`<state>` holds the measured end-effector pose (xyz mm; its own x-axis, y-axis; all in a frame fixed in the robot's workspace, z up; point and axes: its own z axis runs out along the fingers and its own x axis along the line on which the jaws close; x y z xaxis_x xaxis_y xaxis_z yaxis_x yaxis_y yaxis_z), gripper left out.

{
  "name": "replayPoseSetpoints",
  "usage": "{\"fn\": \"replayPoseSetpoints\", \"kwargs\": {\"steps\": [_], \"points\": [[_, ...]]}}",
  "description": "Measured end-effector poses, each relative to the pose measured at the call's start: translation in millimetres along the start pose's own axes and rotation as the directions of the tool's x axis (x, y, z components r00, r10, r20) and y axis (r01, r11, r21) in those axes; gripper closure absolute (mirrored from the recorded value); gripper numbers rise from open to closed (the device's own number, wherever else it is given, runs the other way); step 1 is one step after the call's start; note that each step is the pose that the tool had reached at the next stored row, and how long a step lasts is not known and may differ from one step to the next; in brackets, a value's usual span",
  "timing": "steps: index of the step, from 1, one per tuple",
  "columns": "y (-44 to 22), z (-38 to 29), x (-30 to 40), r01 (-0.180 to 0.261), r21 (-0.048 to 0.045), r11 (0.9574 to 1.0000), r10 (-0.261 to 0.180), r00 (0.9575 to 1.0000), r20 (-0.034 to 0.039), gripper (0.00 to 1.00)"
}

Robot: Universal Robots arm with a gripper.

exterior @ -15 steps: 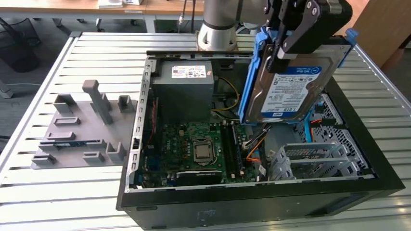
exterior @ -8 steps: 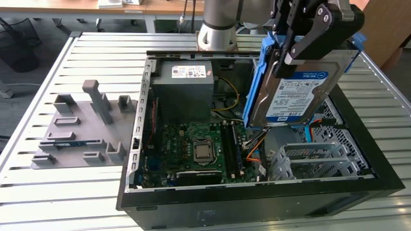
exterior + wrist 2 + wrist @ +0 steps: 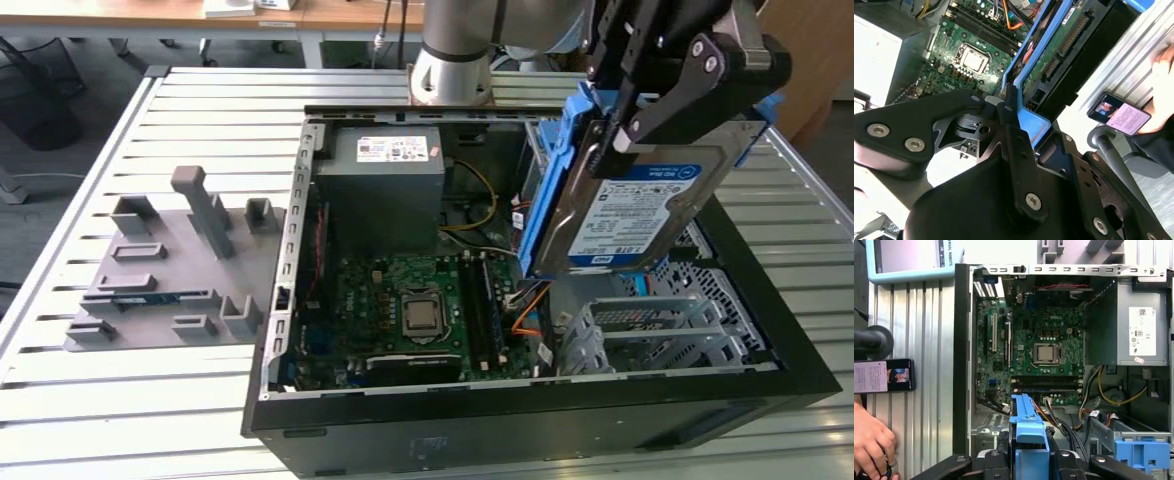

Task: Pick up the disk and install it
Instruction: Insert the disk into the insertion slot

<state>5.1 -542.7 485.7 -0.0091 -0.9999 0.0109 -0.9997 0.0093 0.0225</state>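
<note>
Well off to the exterior view's left of the jaws lies a grey moulded fixture (image 3: pixel 174 265); below them the open computer case (image 3: pixel 534 425) shows its green motherboard (image 3: pixel 414 310). The gripper (image 3: pixel 638 105) is clamped on the disk (image 3: pixel 641 215), which hangs steeply tilted between the jaws, above a grey drive cage (image 3: pixel 654 325): silver body, white label with blue band, blue plastic carrier frame.

One disk (image 3: pixel 641 215) up there, one gripper (image 3: pixel 622 138), one open computer case (image 3: pixel 534 420). Inside it, count one power supply box (image 3: pixel 380 190), one motherboard (image 3: pixel 367 300), two drive cages (image 3: pixel 654 325). One grey fixture block (image 3: pixel 174 270), one phone (image 3: pixel 884 376), one hand (image 3: pixel 871 442).
</note>
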Motion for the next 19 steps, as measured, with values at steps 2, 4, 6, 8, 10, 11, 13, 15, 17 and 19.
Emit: {"fn": "replayPoseSetpoints", "kwargs": {"steps": [2,4,6,8,10,11,13,15,17,19], "points": [[-0.6,1.3,2.2,0.000,0.0000,1.0000,0.000,1.0000,0.0002,0.64],[-3.4,2.4,3.6,0.000,0.0000,1.0000,0.000,1.0000,0.0003,0.64],[-8.2,3.3,4.4,0.000,-0.0005,1.0000,0.000,1.0000,0.0003,0.64],[-14.3,4.2,4.6,0.000,-0.0014,1.0000,0.000,1.0000,0.0001,0.64],[-19.8,5.0,4.8,0.000,-0.0022,1.0000,0.000,1.0000,0.0001,0.64],[-22.1,5.3,4.9,0.000,-0.0024,1.0000,0.000,1.0000,0.0000,0.64],[-24.4,6.0,5.0,0.000,-0.0025,1.0000,0.000,1.0000,-0.0001,0.64],[-24.4,6.8,5.8,0.000,-0.0025,1.0000,0.000,1.0000,0.0001,0.64],[-24.6,7.6,7.8,0.000,-0.0025,1.0000,0.000,1.0000,0.0001,0.64],[-24.7,8.9,11.7,0.000,-0.0025,1.0000,0.000,1.0000,0.0001,0.64]]}}
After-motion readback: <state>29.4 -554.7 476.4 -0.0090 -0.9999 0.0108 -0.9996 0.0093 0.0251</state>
